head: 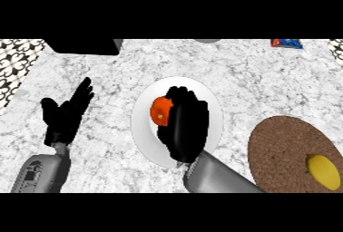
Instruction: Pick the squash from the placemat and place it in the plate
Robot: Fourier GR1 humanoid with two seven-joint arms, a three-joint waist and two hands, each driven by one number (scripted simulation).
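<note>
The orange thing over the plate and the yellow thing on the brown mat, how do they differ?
The orange object sits over the white plate, against the right hand, which partly hides it; the yellow object lies on the brown placemat, with no hand near it. One is orange, the other yellow. The yellow one is at the view's right edge. Both look small and rounded.

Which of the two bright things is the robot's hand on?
The orange one over the white plate, under the right hand. The yellow one lies untouched on the brown mat.
</note>
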